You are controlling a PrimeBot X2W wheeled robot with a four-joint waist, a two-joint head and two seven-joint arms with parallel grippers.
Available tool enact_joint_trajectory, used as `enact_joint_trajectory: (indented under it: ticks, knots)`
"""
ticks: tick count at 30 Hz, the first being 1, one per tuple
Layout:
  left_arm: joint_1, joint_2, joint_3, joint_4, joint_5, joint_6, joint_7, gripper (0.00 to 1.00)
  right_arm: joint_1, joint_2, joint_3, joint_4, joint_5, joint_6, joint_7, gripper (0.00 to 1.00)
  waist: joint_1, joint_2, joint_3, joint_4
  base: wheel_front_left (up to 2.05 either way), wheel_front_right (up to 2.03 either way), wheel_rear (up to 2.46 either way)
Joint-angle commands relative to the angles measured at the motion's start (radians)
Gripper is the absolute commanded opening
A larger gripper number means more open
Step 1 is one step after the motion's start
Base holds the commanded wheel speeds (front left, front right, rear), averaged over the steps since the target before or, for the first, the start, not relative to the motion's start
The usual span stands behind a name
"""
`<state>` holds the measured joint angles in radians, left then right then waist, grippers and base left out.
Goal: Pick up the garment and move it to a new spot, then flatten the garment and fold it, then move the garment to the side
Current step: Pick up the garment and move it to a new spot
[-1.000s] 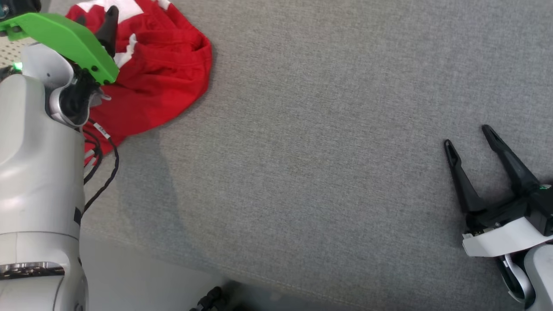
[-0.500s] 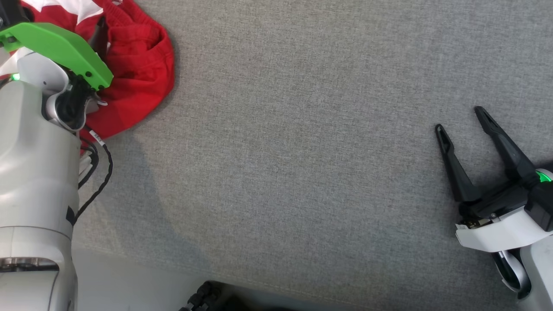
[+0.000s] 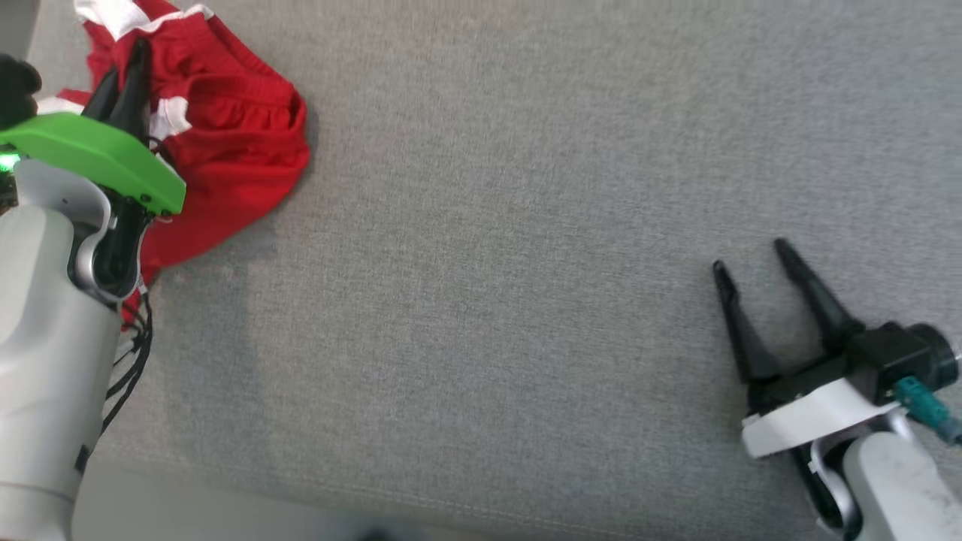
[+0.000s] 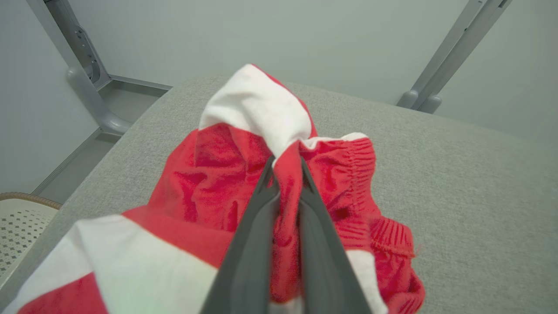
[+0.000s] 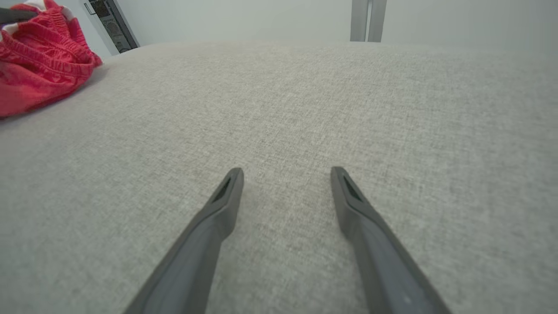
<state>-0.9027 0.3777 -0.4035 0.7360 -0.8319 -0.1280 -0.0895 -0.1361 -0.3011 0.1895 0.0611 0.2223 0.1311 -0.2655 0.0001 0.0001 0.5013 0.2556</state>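
A red garment with white bands (image 3: 225, 150) lies crumpled at the far left of the grey padded table (image 3: 511, 225). My left gripper (image 3: 124, 64) is shut on a fold of it; in the left wrist view the cloth (image 4: 226, 174) is pinched between the two dark fingers (image 4: 248, 244) and a white-and-red fold stands up above the tips. My right gripper (image 3: 751, 259) stands open over bare grey fabric at the right, far from the garment. The right wrist view has the garment (image 5: 39, 78) at its far left and open fingers (image 5: 222, 205) over the table.
The table's front edge (image 3: 376, 503) runs along the bottom of the head view, pale floor below it. Grey frame posts (image 4: 444, 61) stand beyond the table's far side. A perforated white basket (image 4: 17, 226) sits off the left edge.
The head camera has shifted. My left gripper holds the garment, whose bunch has changed shape and drawn in. My right gripper has barely moved, still open.
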Motion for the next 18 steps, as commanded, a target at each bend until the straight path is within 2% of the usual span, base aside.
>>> enact_joint_trajectory:
  ticks: [1,4,8,13,18]
  knots:
    - [0.029,0.031,-0.024,-0.032,-0.017,-0.004,-0.009,0.00,0.024,0.017,0.010,0.014,0.007,-0.001,0.002,1.00,-0.0001,-0.0001,-0.132,-0.074,0.00,0.00,0.00]
    - [0.083,0.096,-0.111,-0.136,-0.025,-0.004,-0.008,0.00,0.043,0.063,0.027,0.032,0.022,-0.001,0.001,1.00,-0.0001,-0.0001,-0.234,-0.135,0.00,0.00,0.00]
    - [0.117,0.146,-0.169,-0.236,-0.036,-0.004,0.010,0.00,0.064,0.097,0.034,0.044,0.031,-0.001,0.001,1.00,-0.0001,-0.0001,-0.310,-0.207,0.00,0.00,0.00]
    - [0.144,0.178,-0.208,-0.342,-0.045,-0.004,0.046,0.00,0.086,0.129,0.038,0.045,0.035,-0.001,0.001,1.00,-0.0001,-0.0001,-0.368,-0.306,0.00,0.00,0.00]
    - [0.161,0.177,-0.248,-0.436,-0.030,0.000,0.081,0.00,0.093,0.148,0.043,0.045,0.037,-0.001,0.001,1.00,-0.0001,-0.0001,-0.395,-0.412,0.00,0.00,0.00]
